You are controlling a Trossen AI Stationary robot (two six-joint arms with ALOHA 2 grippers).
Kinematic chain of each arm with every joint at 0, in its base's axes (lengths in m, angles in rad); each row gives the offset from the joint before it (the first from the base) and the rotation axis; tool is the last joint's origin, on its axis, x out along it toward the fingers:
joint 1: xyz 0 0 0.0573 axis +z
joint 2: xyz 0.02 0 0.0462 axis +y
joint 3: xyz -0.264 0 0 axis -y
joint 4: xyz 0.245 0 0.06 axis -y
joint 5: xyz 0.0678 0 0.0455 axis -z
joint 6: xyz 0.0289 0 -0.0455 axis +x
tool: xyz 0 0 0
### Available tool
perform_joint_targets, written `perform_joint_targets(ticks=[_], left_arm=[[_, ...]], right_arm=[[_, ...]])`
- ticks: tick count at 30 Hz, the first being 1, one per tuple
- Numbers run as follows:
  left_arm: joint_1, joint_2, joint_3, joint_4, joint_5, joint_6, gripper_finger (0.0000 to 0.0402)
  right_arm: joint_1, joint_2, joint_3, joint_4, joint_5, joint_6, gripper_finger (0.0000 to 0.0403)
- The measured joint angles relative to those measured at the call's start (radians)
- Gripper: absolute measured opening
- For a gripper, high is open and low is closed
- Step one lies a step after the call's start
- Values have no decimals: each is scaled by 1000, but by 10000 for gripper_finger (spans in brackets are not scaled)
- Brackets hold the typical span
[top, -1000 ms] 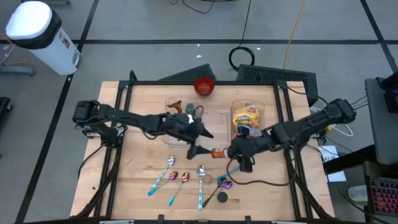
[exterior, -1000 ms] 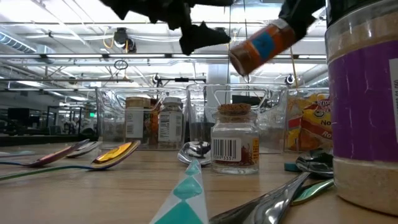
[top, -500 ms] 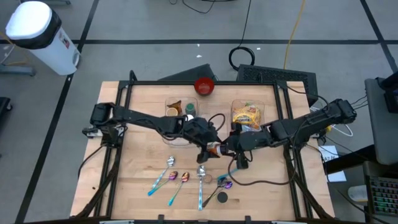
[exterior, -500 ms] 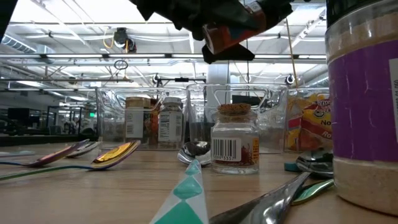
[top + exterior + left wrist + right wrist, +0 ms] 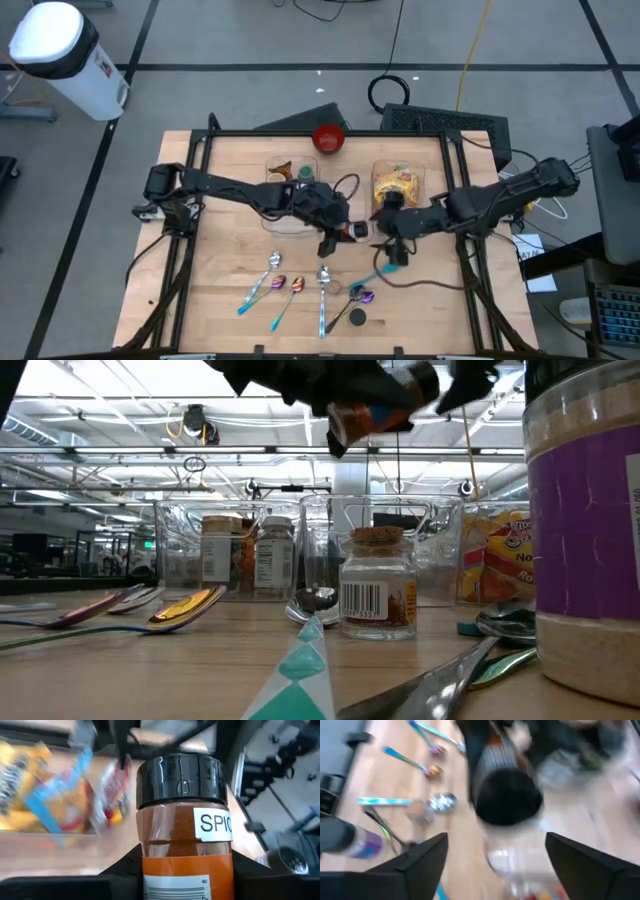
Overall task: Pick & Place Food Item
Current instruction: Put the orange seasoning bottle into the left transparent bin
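Observation:
A spice bottle [image 5: 182, 825] with a black cap, red-brown powder and an orange label hangs in the air over the table's middle [image 5: 352, 231]. My left gripper [image 5: 187, 870] reaches in from the table's left and is shut on it. My right gripper [image 5: 507, 860] stands open just to the bottle's right [image 5: 385, 226]. The bottle's black cap [image 5: 507, 800] faces it, beyond its fingertips. In the low view the bottle [image 5: 372, 418] shows high above the table top. My left gripper pinches the bottle's labelled lower body [image 5: 150, 875] between its two fingers, which lie along the bottle's sides. The fingers come from the table's left, slanting slightly down. The bottle is lifted clear, with its cap [image 5: 424, 380] pointing toward the table's right.
At the far middle a clear bin [image 5: 285, 178] holds jars, and another [image 5: 398, 186] holds a yellow snack bag. A red bowl [image 5: 328, 139] sits at the far edge. Several spoons [image 5: 300, 290] lie near the front. A cork-topped jar [image 5: 378, 595] and a purple-labelled jar [image 5: 585, 530] stand there too.
My left gripper has moved toward the table's right to the bottle, which my right gripper was holding up, and shut on its labelled end. My right gripper has opened, let go and risen a little. The bottle stays in the air.

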Motion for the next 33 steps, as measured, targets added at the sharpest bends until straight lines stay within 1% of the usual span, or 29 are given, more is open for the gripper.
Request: perform_joint_targets(ticks=[2,4,6,8,10,13,16,18,20,22,24,26,28,30,33], left_arm=[[2,-18,-18,79,-29,20,140],[6,-36,-62,160,-45,42,140],[12,-36,-123,307,-42,53,140],[24,-34,-195,477,-26,44,140],[37,-34,-259,671,-2,28,140],[44,-29,-341,930,4,7,140],[42,-22,-393,1088,17,-29,140],[38,-26,-398,1122,17,-38,140],[31,-27,-398,1122,16,-43,140],[23,-25,-399,1099,9,-43,140],[14,-25,-399,1077,-20,-37,140],[8,-25,-399,1062,-39,-23,140],[4,-25,-400,1060,-59,-20,140],[3,-25,-400,1061,-65,-19,140],[3,-25,-400,1080,-76,-4,140]], right_arm=[[7,-32,-2,-77,58,69,353],[29,-70,-33,-101,140,118,363],[58,-112,-86,-87,206,146,366],[83,-154,-150,-41,246,169,364],[100,-192,-222,57,294,175,360],[108,-241,-346,291,360,109,353],[97,-269,-468,576,363,-24,350],[81,-279,-542,783,365,-117,350],[61,-278,-615,1003,359,-201,350],[40,-262,-686,1233,359,-244,350],[22,-239,-750,1422,348,-256,350],[3,-211,-794,1542,299,-252,350],[-13,-183,-824,1621,241,-210,350],[-26,-146,-829,1662,199,-165,350],[-30,-78,-818,1699,175,-124,350]])
